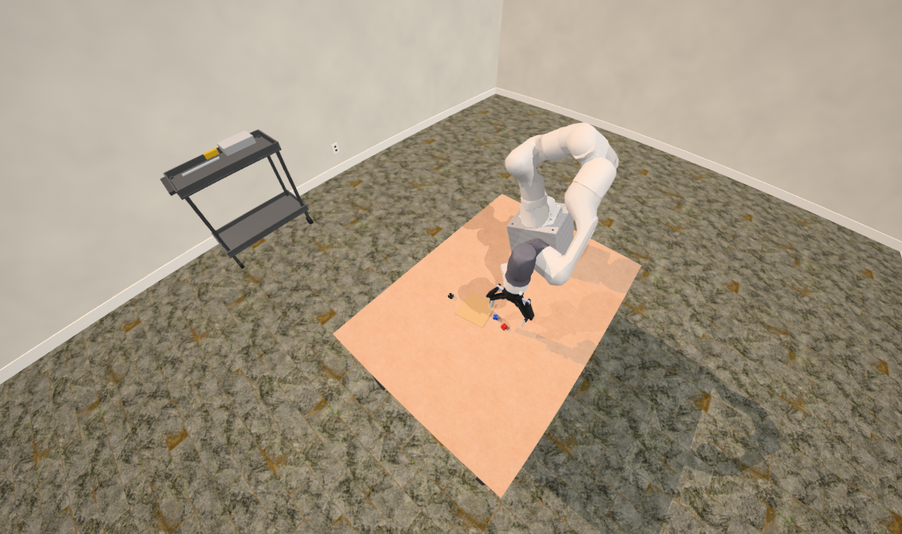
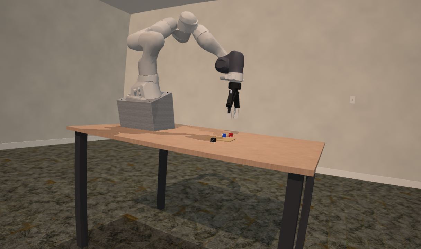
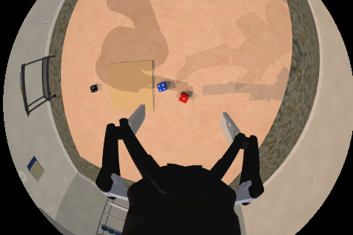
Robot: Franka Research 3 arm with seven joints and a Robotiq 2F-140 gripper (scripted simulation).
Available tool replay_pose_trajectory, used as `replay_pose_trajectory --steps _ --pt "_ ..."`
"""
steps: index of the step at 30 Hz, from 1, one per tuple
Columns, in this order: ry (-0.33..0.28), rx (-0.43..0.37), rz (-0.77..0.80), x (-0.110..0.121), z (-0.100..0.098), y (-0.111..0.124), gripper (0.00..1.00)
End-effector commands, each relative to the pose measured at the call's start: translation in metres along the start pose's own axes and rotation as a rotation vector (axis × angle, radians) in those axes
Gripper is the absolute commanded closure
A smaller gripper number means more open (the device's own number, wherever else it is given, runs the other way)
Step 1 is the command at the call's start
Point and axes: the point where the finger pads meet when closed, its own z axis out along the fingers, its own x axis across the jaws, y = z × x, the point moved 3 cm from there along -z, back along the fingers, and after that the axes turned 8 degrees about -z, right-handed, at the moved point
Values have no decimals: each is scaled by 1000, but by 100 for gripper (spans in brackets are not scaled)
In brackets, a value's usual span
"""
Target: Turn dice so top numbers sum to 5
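The tool (image 3: 182, 120) is held wide and empty, high above the surface (image 2: 267, 154). The red die (image 3: 184, 97) lies almost directly below (beside the mat (image 3: 129, 90), not on it).

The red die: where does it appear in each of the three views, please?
Top view: red die at the picture's middle, right of the tan mat.
Exterior view, just behind the mat, under the open claw.
Wrist view, centre.
Shared landmark: the blue die beside it.
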Motion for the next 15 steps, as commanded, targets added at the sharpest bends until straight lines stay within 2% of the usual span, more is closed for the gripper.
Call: replay_pose_trajectory --steps 1,11,12,15 --pt "-3 11 167 2 1 -1 0" --pt "-5 9 313 0 4 0 0" --pt "-5 9 313 0 4 0 79" --pt "-5 9 313 0 4 0 79"
